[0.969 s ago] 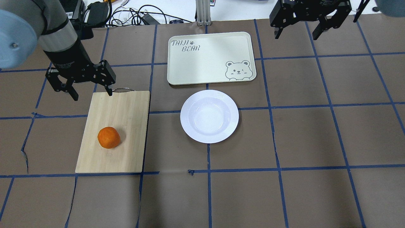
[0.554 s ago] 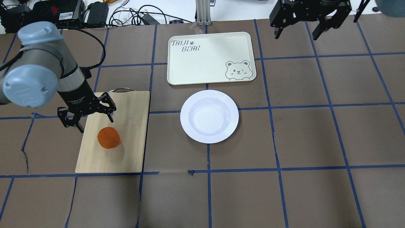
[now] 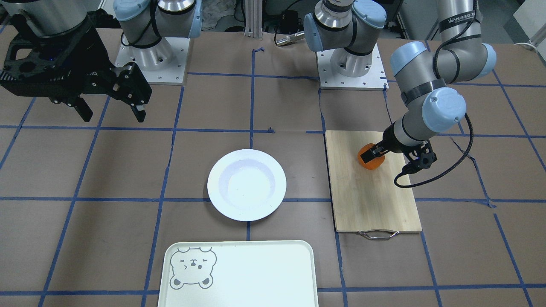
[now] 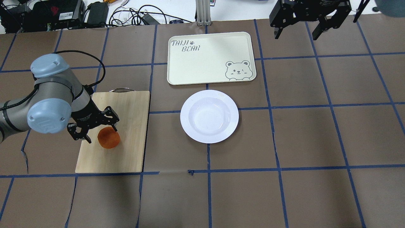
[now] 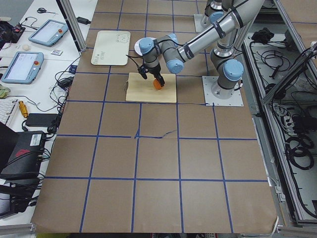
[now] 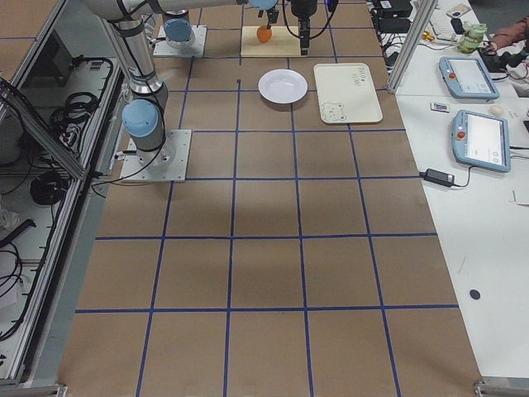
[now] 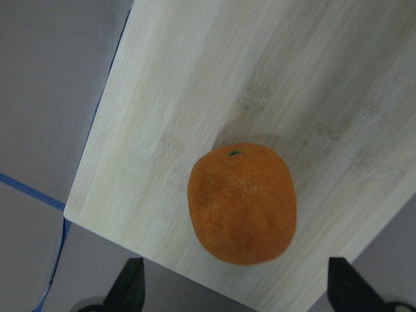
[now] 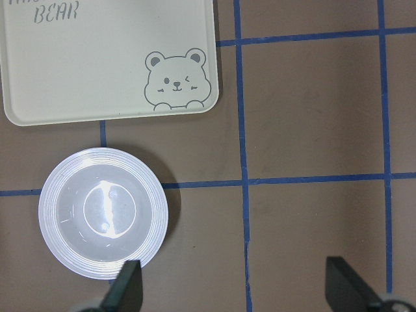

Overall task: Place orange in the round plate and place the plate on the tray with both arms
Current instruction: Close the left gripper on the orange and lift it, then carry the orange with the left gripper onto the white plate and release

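Bamboo board (image 4: 126,126) on the desk (image 4: 284,190) carries the orange (image 4: 109,139), unmoved. What changes is the left tool (image 4: 101,135), which has dropped within a second from the board's far corner to the fruit. Its jaws stand wide, with the orange framed between them and a gap on either side, so I judge the grasp is about to begin and nothing is carried yet. Beyond, the plate (image 4: 209,116) lies empty on the desk, just short of the tray (image 4: 202,63), both where they were. Farthest, the right tool (image 4: 296,34) hangs high, also wide, unmoved. Count: one orange, one plate, one tray, one board, two tools.
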### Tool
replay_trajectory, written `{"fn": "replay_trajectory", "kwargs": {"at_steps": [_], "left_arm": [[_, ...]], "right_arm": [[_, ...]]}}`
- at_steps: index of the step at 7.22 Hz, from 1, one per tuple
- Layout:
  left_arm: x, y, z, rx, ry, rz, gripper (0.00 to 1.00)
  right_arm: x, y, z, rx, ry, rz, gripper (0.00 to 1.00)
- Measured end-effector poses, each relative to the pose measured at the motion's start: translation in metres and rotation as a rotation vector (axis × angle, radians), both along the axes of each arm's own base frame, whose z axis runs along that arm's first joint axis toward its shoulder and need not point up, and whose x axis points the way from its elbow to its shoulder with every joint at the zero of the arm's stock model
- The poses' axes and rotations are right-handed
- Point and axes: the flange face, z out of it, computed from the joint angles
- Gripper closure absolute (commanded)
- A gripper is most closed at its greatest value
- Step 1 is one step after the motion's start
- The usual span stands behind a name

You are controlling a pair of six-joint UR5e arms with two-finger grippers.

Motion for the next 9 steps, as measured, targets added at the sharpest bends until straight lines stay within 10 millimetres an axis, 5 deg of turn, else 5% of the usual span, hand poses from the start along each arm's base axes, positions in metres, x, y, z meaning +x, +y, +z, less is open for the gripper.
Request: {"fn": "replay_trajectory", "kwargs": {"at_steps": [1, 3, 5, 7, 8, 9], "left_arm": [[-0.001, -0.001, -0.005, -0.004, 0.013, 0.004, 0.07], [-0.002, 0.001, -0.014, -0.002, 0.025, -0.001, 0.58], [-0.003, 0.004, -0.019, -0.014, 0.034, -0.055, 0.93], [-0.005, -0.012, -0.007, -0.085, 0.024, -0.133, 1.0], [-0.024, -0.025, 0.006, -0.127, 0.024, -0.188, 1.0], [-0.063, -0.036, 0.023, -0.165, 0.027, -0.244, 1.0]], "right_arm": [[0.0, 0.0, 0.0, 0.0, 0.0, 0.0, 0.0], [0.0, 0.0, 0.0, 0.001, 0.0, 0.0, 0.0], [0.0, 0.0, 0.0, 0.0, -0.001, 0.0, 0.0], [0.0, 0.0, 0.0, 0.001, -0.001, 0.0, 0.0], [0.0, 0.0, 0.0, 0.0, 0.0, 0.0, 0.0], [0.0, 0.0, 0.0, 0.0, 0.0, 0.0, 0.0]]}}
